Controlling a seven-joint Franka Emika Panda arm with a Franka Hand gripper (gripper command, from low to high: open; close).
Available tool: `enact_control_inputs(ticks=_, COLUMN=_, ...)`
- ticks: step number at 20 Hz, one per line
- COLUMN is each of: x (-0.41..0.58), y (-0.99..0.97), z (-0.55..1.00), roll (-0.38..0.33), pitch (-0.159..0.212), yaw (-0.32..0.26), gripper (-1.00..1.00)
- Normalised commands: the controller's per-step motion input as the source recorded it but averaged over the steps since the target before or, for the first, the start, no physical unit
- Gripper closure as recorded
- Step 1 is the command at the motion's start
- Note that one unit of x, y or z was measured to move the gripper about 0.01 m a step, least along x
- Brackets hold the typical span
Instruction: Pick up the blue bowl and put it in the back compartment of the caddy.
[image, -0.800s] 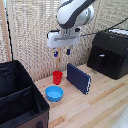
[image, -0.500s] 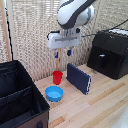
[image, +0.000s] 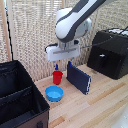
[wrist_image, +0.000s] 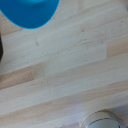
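The arm hangs high above the red cup (image: 57, 77) while the blue bowl (image: 54, 93) sits on the tabletop (image: 105, 102) just beside the caddy (image: 20, 100), so a descent here risks clipping the cup (jaws visible, wide open).

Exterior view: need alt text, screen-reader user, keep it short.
A white robot arm hangs over a light wooden table, above a red cup, a blue bowl and a dark-blue flat box standing on edge. A black fabric caddy fills the exterior view's left; a glossy black machine sits at its right.
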Motion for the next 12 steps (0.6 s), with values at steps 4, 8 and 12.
enact_control_inputs(ticks=4, x=-0.029, y=0.20, z=-0.54, roll=-0.078, pitch=-0.013, yaw=0.000, gripper=-1.00)
enact_control_inputs(ticks=8, x=-0.164, y=0.03, z=-0.62, roll=-0.026, pitch=0.000, yaw=0.000, gripper=-1.00)
enact_control_inputs(ticks=12, x=-0.156, y=0.00, z=-0.59, roll=-0.016, pitch=-0.013, yaw=0.000, gripper=-1.00)
